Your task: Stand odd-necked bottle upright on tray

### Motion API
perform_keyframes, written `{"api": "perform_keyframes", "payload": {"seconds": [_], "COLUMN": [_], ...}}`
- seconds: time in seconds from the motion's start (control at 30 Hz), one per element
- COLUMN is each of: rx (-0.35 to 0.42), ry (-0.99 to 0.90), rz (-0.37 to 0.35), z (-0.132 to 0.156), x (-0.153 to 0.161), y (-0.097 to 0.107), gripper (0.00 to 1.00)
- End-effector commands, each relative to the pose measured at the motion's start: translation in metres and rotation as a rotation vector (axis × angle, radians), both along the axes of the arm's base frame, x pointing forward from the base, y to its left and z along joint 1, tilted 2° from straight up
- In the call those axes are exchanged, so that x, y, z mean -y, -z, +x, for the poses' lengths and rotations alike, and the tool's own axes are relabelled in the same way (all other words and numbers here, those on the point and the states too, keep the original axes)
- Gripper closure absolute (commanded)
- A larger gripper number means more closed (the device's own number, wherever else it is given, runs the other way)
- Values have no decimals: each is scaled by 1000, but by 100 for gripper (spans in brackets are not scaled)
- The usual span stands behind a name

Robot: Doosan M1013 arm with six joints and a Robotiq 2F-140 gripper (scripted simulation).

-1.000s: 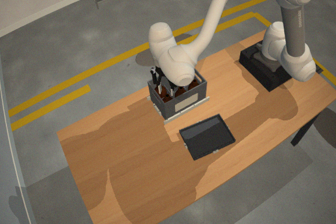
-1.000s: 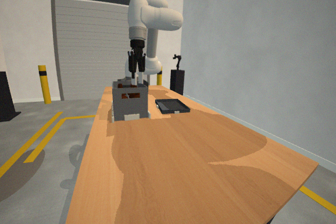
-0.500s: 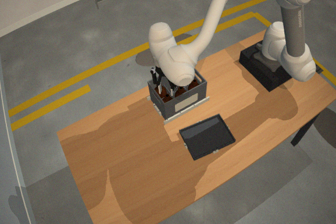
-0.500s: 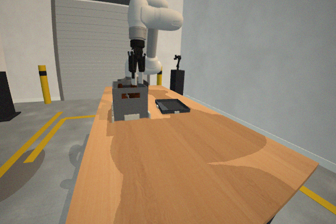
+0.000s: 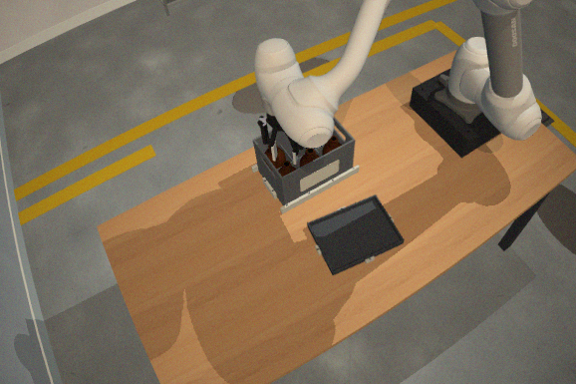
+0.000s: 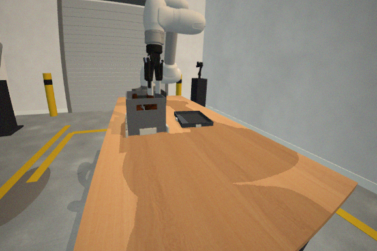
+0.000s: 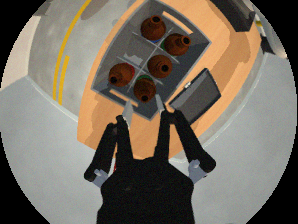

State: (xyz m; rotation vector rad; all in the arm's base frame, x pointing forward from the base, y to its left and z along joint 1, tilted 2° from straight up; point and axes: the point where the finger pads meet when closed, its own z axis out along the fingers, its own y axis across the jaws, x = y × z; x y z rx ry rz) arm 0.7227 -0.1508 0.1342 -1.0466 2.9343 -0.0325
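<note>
The grey crate holds the brown bottles, all standing in cells. In the wrist view, one bottle is at the far end, one at the far right, one in the middle of the right row, one at the near left and one at the near right. My gripper is partly open, pointing down over the crate's near end, a fingertip on each side of the near-right bottle's neck. Contact is not visible. The black tray lies level without bottles.
Pale rails edge the crate's base on the wooden table. The tray is beside the crate, with small clips at its edges. The arm's black base is at the table's far end. One middle cell of the crate's left row holds no bottle.
</note>
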Motion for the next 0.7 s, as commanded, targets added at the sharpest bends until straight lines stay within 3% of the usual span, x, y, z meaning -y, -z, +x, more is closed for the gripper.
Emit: {"api": "perform_keyframes", "payload": {"seconds": [0.0,0.67], "rx": [-3,-3], "ry": [3,3], "rz": [-2,-2], "z": [-1,-2], "x": [-2,-4], "y": [3,3], "gripper": [62,62]}}
